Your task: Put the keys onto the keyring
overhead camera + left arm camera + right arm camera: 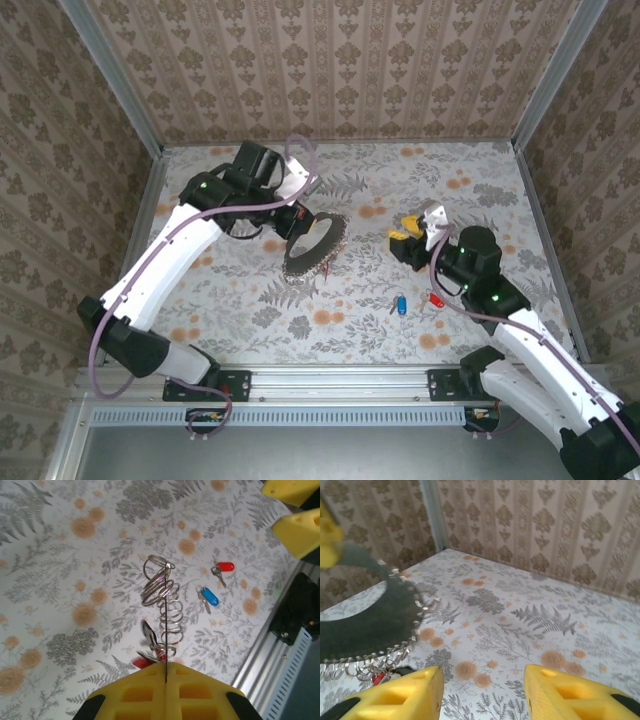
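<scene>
surface (470, 200): pale cover, grey ferns and orange blossoms all over, lying flat | walls (330, 60): brown damask wallpaper, closing in three sides | corner posts (118, 85): bare metal, one at each back corner | rail (340, 381): aluminium, running along the near edge | slotted strip (330, 415): right below the rail

Obstacles we count: keyring (312, 250) held above the table in the left gripper; blue key (400, 303) and red key (437, 298) lying near the front rail (330, 378). Free room we find: tabletop (400, 175) toward the back wall (340, 70)
</scene>
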Motion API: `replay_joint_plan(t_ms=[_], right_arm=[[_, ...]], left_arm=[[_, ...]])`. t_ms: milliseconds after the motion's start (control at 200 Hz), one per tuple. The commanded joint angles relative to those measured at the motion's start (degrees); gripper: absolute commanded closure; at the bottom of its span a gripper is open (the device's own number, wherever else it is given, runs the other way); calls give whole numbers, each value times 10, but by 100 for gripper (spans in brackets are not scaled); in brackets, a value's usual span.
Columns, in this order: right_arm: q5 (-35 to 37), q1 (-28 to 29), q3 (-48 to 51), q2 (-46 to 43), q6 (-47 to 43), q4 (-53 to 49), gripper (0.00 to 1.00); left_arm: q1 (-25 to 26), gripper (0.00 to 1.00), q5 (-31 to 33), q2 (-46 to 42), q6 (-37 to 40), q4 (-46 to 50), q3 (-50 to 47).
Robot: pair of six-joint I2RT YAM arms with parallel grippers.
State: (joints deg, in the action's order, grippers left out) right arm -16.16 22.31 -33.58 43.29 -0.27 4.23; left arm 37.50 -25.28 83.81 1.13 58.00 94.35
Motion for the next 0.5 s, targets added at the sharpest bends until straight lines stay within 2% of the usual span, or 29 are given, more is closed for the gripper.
replay_joint_plan(t_ms=[0,105,230,495], right_arm=[[-53,17,44,-34,-51,42,58],[-71,48,83,-52,-71,83,64],[-45,104,114,-68,-84,132,66],[7,220,121,-42,-177,195,74]], left_arm=[[15,100,-42,16,23,52,76],[19,100,-76,30,23,59,112],[23,100,-100,43,24,66,150],[32,100,-103,36,34,49,164]])
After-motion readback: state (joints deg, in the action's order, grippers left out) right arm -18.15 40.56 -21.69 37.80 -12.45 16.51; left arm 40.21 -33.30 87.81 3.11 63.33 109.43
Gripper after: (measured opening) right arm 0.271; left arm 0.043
